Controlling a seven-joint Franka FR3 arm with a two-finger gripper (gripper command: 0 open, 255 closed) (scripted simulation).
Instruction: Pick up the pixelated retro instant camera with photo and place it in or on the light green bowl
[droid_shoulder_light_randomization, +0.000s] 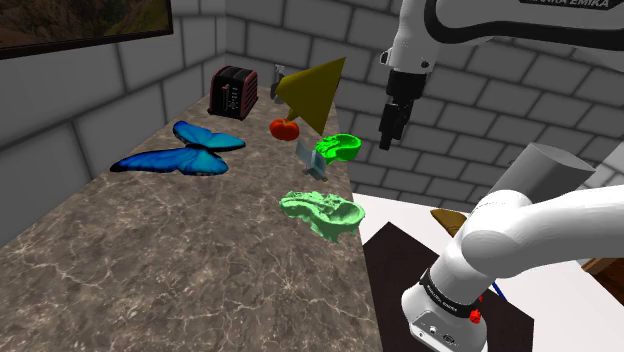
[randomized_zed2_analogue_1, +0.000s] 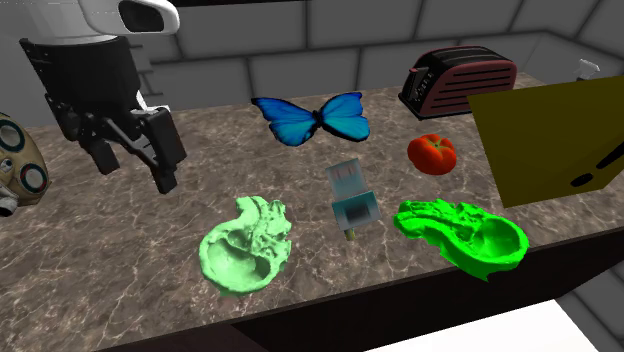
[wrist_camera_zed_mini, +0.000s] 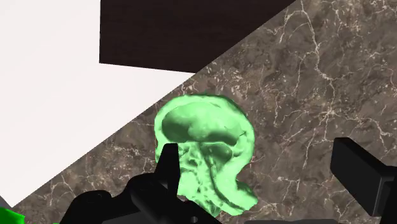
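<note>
**Hand open above the bowl, camera untouched on the counter**

- Landmark: the light green bowl (randomized_zed2_analogue_1: 247, 245), a lumpy, uneven shell. It sits on the brown marbled counter (randomized_zed2_analogue_1: 110, 260), close to the counter's front edge.
- The gripper (droid_shoulder_light_randomization: 390, 128) hangs in the air well above the bowl. Its black fingers are spread wide with nothing between them.
- Looking along the hand, the bowl lies straight below, more under one finger (wrist_camera_zed_mini: 168, 167) than the other. Bare counter shows under the rest of the gap.
- The instant camera (randomized_zed2_analogue_1: 352, 200) is a blocky thing in pale blue and white. It lies on the counter just beside the bowl, toward the second exterior view's right, and does not touch it. It is well apart from the gripper.
- A bright green dish (randomized_zed2_analogue_1: 462, 232) sits past the camera on that same side of the bowl, also near the counter's edge.
- A red tomato (randomized_zed2_analogue_1: 431, 152) lies farther back from the bowl than the camera, near the dish.
- A blue butterfly (randomized_zed2_analogue_1: 312, 117) lies flat behind the bowl, toward the wall.
- A dark toaster (randomized_zed2_analogue_1: 458, 78) stands at the back wall, well apart from the bowl.
- A large olive-yellow warning sign lies beyond the tomato, on the bowl's far side in the shoulder view.
</note>
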